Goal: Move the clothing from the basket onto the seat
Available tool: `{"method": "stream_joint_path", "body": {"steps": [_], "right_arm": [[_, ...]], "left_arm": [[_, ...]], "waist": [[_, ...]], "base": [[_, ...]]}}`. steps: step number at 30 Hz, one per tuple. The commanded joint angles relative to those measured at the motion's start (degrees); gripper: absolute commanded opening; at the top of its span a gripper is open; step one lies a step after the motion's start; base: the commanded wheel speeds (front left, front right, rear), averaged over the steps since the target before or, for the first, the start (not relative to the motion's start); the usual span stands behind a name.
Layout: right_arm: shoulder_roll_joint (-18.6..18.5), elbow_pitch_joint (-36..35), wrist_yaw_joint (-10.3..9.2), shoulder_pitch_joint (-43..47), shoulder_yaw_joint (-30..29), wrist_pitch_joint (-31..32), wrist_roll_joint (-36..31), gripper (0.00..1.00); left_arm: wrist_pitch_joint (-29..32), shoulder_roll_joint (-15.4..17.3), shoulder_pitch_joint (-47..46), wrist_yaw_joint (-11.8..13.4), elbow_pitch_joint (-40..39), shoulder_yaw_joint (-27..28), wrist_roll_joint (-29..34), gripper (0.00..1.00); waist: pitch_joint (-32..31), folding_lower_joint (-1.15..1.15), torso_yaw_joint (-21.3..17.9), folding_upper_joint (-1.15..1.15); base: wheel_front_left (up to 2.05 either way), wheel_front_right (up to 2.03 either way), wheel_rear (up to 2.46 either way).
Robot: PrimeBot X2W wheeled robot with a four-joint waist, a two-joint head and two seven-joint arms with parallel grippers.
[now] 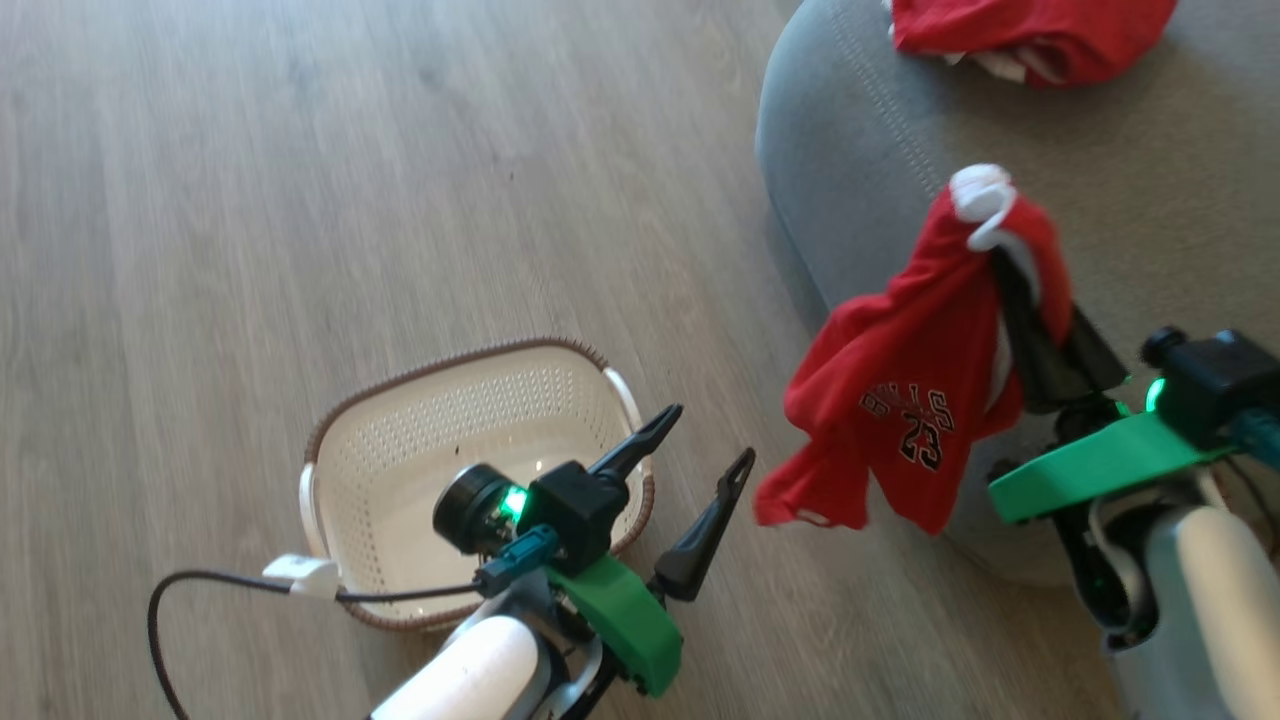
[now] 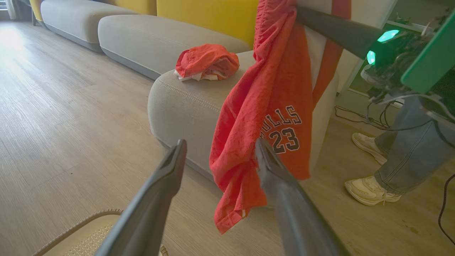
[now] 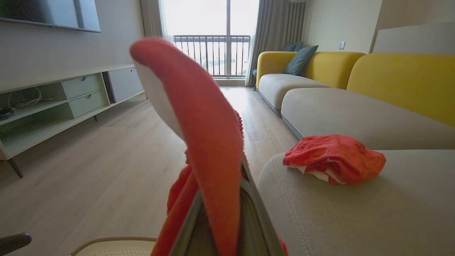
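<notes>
While the right tool (image 1: 1005,275) pinches the red Bulls 23 garment (image 1: 900,400) by its white-trimmed edge, fingers pressed together on the fabric, we judge ourselves to be in the carrying step. The piece is lifted clear of the basket (image 1: 400,470) and hangs in the air, not yet laid down. It drapes from the fingertips down and toward the left tool's side, its lower hem dangling above the wooden floor (image 1: 300,200) just off the rounded corner of the seat (image 1: 870,150). That grey cushion lies beneath and ahead of the right tool's tips. A second red garment (image 1: 1030,35), crumpled, already rests on it further ahead. The left tool (image 1: 710,435) is spread wide and holds nothing, poised over the basket's rim, with the hanging fabric just beyond its right finger. What we can see of the basket holds no red. Next, we think, the right tool must travel forward over the cushion, lower until the fabric pools, then spread.
</notes>
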Motion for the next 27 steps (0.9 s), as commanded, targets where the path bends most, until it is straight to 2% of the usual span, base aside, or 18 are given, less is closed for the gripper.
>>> {"method": "stream_joint_path", "body": {"steps": [1,4,7,11,14,17,19,20,24,27], "right_arm": [[0.47,-2.13,-0.02,-1.61,-0.42,0.19,0.97,0.0],[2.35,-1.45,-0.02,-3.34,-3.5,0.51,2.51,0.0],[3.64,-0.41,-0.02,-7.36,-6.43,0.81,2.99,0.0],[4.02,2.5,-0.02,-16.95,-9.28,1.74,2.03,0.0],[2.9,5.49,-0.02,-26.75,-11.97,3.31,1.53,0.0],[0.04,8.59,-0.02,-38.13,-15.76,5.85,0.19,0.0],[-3.12,10.35,-0.02,-45.78,-19.37,7.55,-1.06,0.0],[-3.12,10.35,-0.02,-45.78,-19.37,7.55,-1.06,0.0],[-10.09,16.02,-0.02,-60.0,-28.78,10.39,-4.16,0.0],[-16.65,20.58,-0.02,-67.34,-34.0,12.08,-8.56,0.0]], "left_arm": [[-0.58,-0.32,-3.35,-0.18,-1.93,1.59,0.66,1.0],[-0.33,0.09,-4.74,-0.23,-2.24,1.5,1.48,1.0],[0.5,0.94,-7.15,-0.03,-3.19,1.81,2.82,1.0],[1.64,2.06,-11.2,-0.67,-4.18,2.11,4.49,1.0],[2.08,2.33,-14.22,-0.84,-4.32,2.2,5.97,1.0],[2.22,2.2,-16.08,-0.67,-4.44,2.5,6.57,1.0],[2.1,2.12,-16.83,-0.65,-4.33,2.56,6.78,1.0],[2.1,2.12,-16.83,-0.65,-4.33,2.56,6.78,1.0],[1.47,2.12,-16.94,-0.09,-4.11,3.21,6.43,1.0],[1.18,2.19,-16.75,-0.16,-4.04,2.86,6.44,1.0]], "waist": [[1.88,0.0,0.98,0.0],[5.33,0.0,2.12,0.0],[11.47,0.0,3.15,0.0],[19.54,0.0,4.98,0.0],[24.63,0.0,6.38,0.0],[28.38,0.0,7.55,0.0],[29.85,0.0,8.59,0.0],[29.85,0.0,8.59,0.0],[31.65,0.0,10.18,0.0],[32.37,0.0,11.62,0.0]], "base": [[0.0,0.0,0.0],[0.0,0.0,0.0],[0.0,0.0,0.0],[0.0,0.0,0.0],[0.0,0.0,0.0],[0.0,0.0,0.0],[0.0,0.0,0.0],[0.0,0.0,0.0],[0.0,0.0,0.0],[0.0,0.0,0.0]]}}
